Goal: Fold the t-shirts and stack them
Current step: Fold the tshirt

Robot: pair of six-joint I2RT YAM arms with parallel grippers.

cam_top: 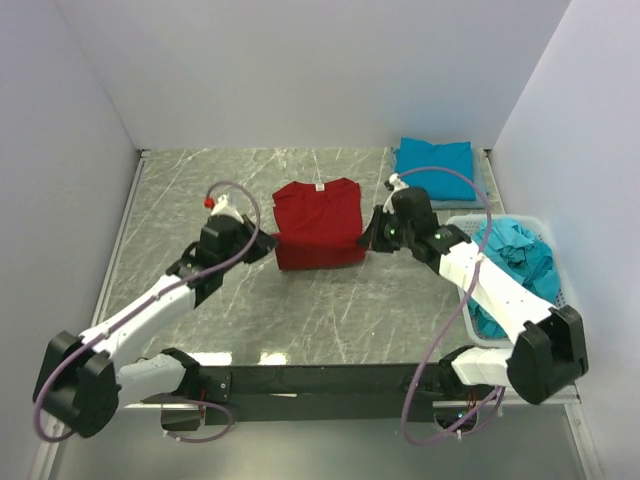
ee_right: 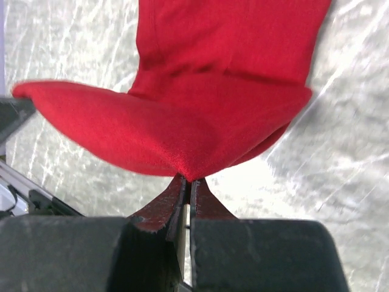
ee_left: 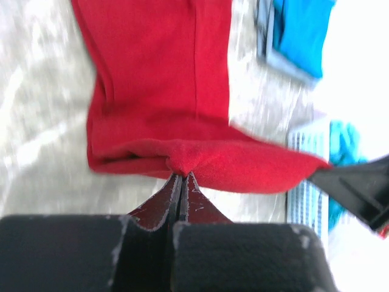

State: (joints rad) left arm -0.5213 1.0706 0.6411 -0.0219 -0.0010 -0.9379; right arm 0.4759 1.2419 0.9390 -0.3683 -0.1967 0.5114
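Top external view, and the red t-shirt (cam_top: 318,222) lies mid-table on the grey marbled table (cam_top: 200,190), white neck label towards the far wall. The left gripper (cam_top: 268,243) is at its near-left corner and the right gripper (cam_top: 368,238) is at its near-right corner. On the left wrist camera the fingers (ee_left: 159,205) are pressed tight together with a pinch of red cloth between their tips. The right wrist shows the same, its fingers (ee_right: 159,210) clamped on a bunched red corner. Between the two grips the near edge hangs raised above the table as a rolled, sagging lip, while the rest of the shirt lies flat. At the far right corner sits a folded teal t-shirt (cam_top: 433,160), well apart from the red one. More teal t-shirts (cam_top: 515,255) lie crumpled in the white basket (cam_top: 530,219) on the right.
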